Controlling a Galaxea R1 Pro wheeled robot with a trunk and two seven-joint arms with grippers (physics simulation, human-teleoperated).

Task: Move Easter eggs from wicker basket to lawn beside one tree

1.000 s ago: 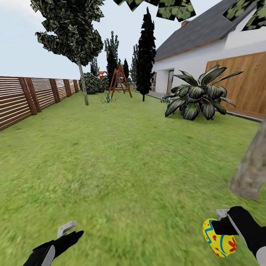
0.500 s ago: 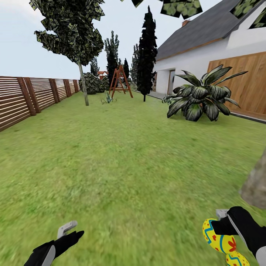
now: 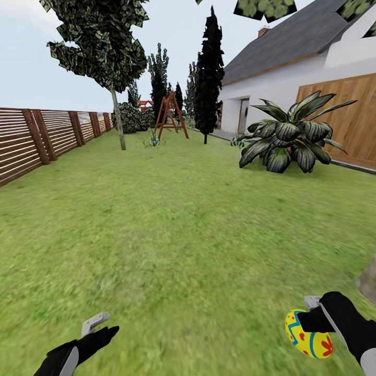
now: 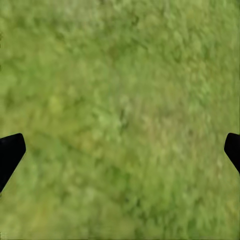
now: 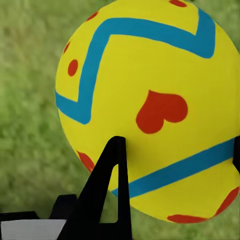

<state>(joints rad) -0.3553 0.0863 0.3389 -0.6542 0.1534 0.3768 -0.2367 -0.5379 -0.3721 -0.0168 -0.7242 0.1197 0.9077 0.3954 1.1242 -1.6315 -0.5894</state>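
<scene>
Right gripper point(image 3: 312, 319) is clenching one Easter egg point(image 3: 309, 341), low in the head view, held above the lawn point(image 3: 188, 235). Egg is showing yellow shell, blue zigzag band, red flower. In the right wrist view the same egg point(image 5: 150, 105) is sitting pressed between the black fingers point(image 5: 107, 190), with blurred grass behind it.

Left gripper point(image 3: 96, 326) is hanging over bare grass, well apart from the egg. In the left wrist view its two black fingertips point(image 4: 10, 155) are standing wide apart at the frame edges, jaws released, nothing between them but lawn point(image 4: 120, 115).

A sliver of grey-brown tree trunk point(image 3: 369, 279) is showing just above and beside the right gripper, at the edge of the head view; the egg is near it.

Beyond the trunk, a broad-leaved striped plant point(image 3: 290, 137) is standing in front of the white house point(image 3: 271, 83) and its wooden garage door point(image 3: 344, 115). Farther back from the trunk, a dark cypress point(image 3: 210, 68), a wooden swing frame point(image 3: 169, 115) and a thin-trunked leafy tree point(image 3: 102, 47) are standing. A horizontal-slat fence point(image 3: 36, 138) is running along the far side of the lawn from the trunk.
</scene>
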